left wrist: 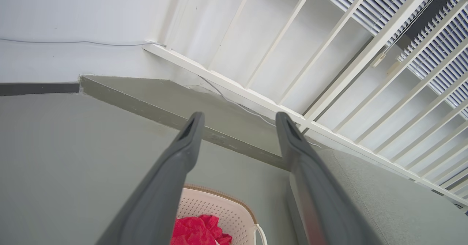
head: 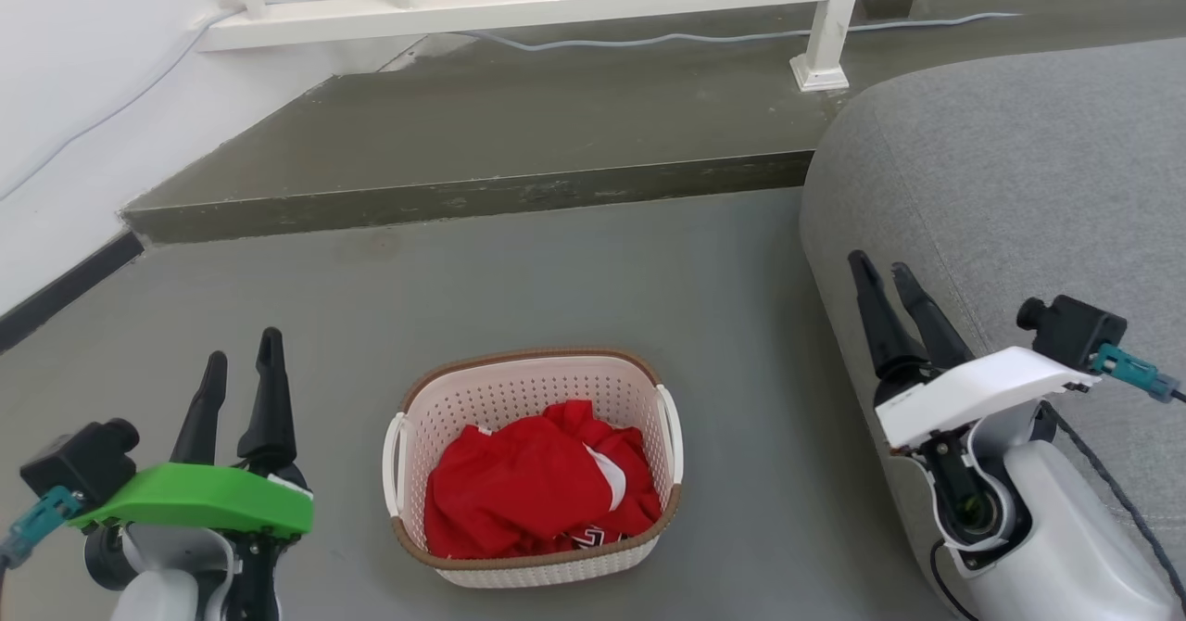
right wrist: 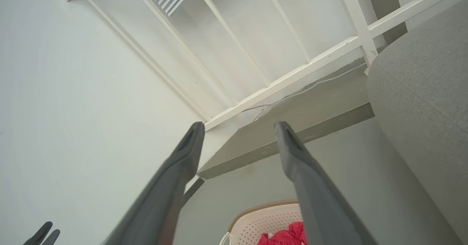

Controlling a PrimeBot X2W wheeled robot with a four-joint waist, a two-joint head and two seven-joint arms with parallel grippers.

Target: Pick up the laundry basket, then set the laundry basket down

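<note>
Reaching for the laundry basket [head: 533,389] calls for both arms dropping together, left gripper [head: 244,345] to the left handle [head: 394,463], right gripper [head: 878,262] to the right handle [head: 671,431], then lifting level. Both jaws stand apart, empty. It sits upright on the floor [head: 649,278] between them, mouth up, long axis running handle to handle, left to right

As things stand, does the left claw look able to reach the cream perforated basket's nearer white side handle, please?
Probably yes: the open left claw hovers beside the cream perforated plastic basket, with bare grey floor between it and that white handle.
</note>
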